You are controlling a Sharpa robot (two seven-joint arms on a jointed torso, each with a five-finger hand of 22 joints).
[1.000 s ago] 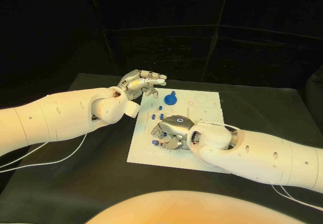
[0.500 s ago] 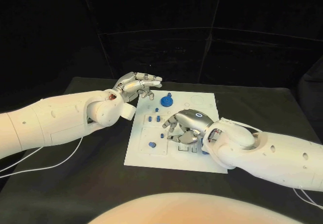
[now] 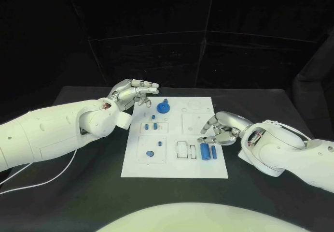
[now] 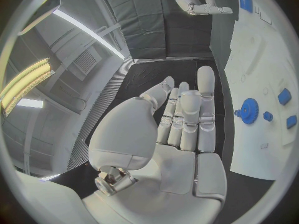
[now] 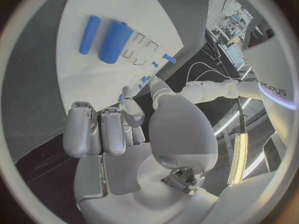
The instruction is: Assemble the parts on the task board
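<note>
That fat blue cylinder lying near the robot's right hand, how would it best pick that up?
Probably across its round sides at mid-length, coming from above. The fat blue cylinder lies flat on the task board with a thinner blue rod close beside it, so fingers need to slip into that narrow gap. The right robot hand is nearest and holds nothing.

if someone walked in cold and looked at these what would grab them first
Most likely the white task board in the middle of the black table, dotted with small blue parts: a blue gear near its far edge and two blue cylinders lying side by side near its right edge. Next, the silver hands flanking it: the left hand at the far left corner, the right hand by the right edge, both holding nothing.
</note>
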